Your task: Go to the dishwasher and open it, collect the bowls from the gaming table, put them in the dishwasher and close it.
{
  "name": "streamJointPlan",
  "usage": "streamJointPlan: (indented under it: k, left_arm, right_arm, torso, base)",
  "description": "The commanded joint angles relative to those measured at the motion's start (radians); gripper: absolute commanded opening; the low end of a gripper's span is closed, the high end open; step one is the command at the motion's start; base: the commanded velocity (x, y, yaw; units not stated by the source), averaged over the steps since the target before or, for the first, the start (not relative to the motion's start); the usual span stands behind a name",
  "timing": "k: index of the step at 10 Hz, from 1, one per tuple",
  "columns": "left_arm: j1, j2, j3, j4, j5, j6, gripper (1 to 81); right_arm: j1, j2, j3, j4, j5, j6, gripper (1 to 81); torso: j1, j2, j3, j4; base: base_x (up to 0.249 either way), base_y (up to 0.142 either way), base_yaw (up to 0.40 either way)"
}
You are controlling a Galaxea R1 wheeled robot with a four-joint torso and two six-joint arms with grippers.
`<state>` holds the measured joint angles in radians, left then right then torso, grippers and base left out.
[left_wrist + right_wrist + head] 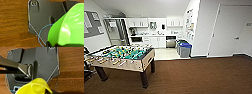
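A lime green bowl (67, 28) hangs close over the brown wood-look floor, with my left gripper (52, 45) shut on its rim. A yellow bowl (36, 87) hangs over the same floor, and my right gripper (48, 91) is shut on its edge. The dishwasher (170, 41) is far ahead in the kitchenette, a steel front under the counter between white cabinets. The gaming table is at the near left.
A green table-football table (124, 56) with rods stands at the near left. A grey bin with a blue lid (185, 49) stands by the wall corner right of the dishwasher. A white door (229, 30) is at the right. Open brown floor (196, 75) lies ahead.
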<state>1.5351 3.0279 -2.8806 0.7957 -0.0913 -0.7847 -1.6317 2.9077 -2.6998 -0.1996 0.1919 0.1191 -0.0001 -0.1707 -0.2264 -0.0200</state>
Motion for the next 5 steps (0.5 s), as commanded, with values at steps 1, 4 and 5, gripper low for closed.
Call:
streamJointPlan:
  k: [1, 4, 5]
  left_arm:
    - [-0.043, -0.007, -0.006, -0.007, 0.038, 0.002, 1.0]
    - [-0.043, -0.004, -0.006, -0.006, 0.039, 0.002, 1.0]
    - [-0.043, -0.004, -0.006, -0.006, 0.039, 0.002, 1.0]
  right_arm:
    - [0.029, -0.011, -0.008, -0.011, -0.046, -0.004, 1.0]
    - [0.026, -0.009, -0.008, -0.009, -0.046, -0.004, 1.0]
    - [0.026, -0.009, -0.008, -0.009, -0.046, -0.004, 1.0]
  torso:
    - [0.000, 0.000, 0.000, 0.000]
    - [0.000, 0.000, 0.000, 0.000]
    - [0.000, 0.000, 0.000, 0.000]
  base:
    - [0.133, 0.000, 0.000]
    - [0.135, 0.000, 0.000]
    - [0.137, 0.000, 0.000]
